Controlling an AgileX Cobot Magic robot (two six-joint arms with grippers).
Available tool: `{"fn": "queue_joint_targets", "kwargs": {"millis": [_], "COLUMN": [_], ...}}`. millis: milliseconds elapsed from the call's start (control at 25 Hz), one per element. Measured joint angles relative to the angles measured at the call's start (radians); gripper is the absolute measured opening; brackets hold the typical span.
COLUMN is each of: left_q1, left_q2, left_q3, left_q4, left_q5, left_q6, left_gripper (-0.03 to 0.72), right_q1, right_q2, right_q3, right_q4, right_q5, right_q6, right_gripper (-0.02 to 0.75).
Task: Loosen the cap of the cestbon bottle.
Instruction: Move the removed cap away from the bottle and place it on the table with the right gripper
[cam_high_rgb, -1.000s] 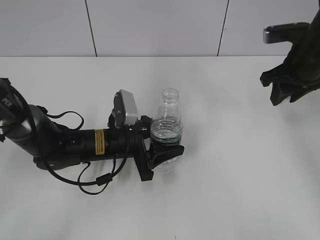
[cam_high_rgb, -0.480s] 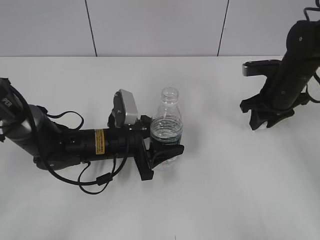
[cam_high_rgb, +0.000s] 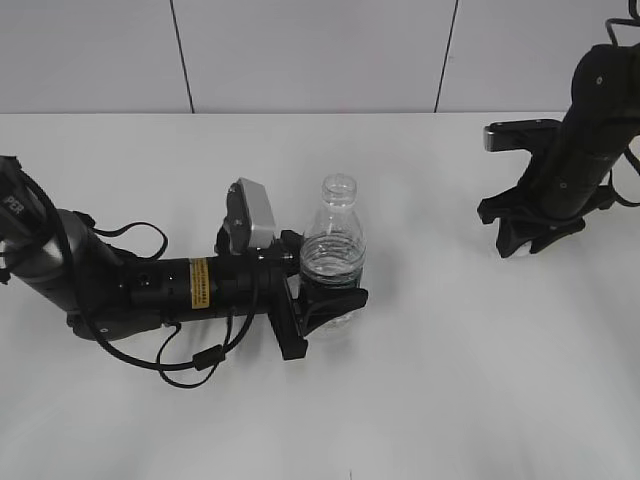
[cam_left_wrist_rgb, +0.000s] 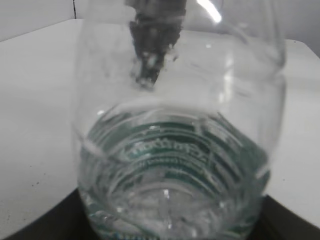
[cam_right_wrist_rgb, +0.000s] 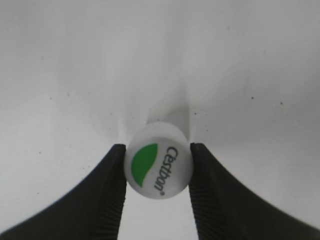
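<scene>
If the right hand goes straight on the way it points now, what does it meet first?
The right hand, gripping the cap, points down at the bare white table. It would probably meet only that surface; how far off is unclear. The cestbon bottle stands well aside.

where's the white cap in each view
Exterior view: not visible as such; it would be under the right arm's jaws at right, too hidden to make out.
Left wrist view: not in it.
Right wrist view: cap low centre, clamped between the jaws.
Shared landmark: the white table.
</scene>
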Motion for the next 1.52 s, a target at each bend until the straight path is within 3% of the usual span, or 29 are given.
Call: {"fn": "queue_joint_targets", "kwargs": {"millis": [720, 1040, 1120, 1320, 1520], "left_q1": [0.000, 0.000, 0.000, 0.000, 0.000], "left_q2": [0.000, 0.000, 0.000, 0.000, 0.000], "left_q3": [0.001, 0.002, 0.002, 0.002, 0.002], "left_q4": [-0.024, -0.029, -0.029, -0.030, -0.031], "left_q5": [0.002, 0.002, 0.002, 0.002, 0.003], "left_q6": [-0.001, -0.001, -0.001, -0.001, -0.001], "left_gripper": [0.411, 0.411, 0.411, 0.411, 0.411], "right_q1": [0.000, 0.000, 0.000, 0.000, 0.000], "right_q2": [0.000, 0.000, 0.000, 0.000, -0.003], "right_q3": [0.000, 0.000, 0.000, 0.000, 0.000], "right_q4": [-0.056, -0.071, -0.071, -0.072, -0.072], "right_q5": [-0.012, -0.015, -0.014, 0.000, 0.028], "right_q6": [-0.003, -0.003, -0.003, -0.003, -0.003], "right_gripper": [0.327, 0.394, 0.434, 0.621, 0.619]}}
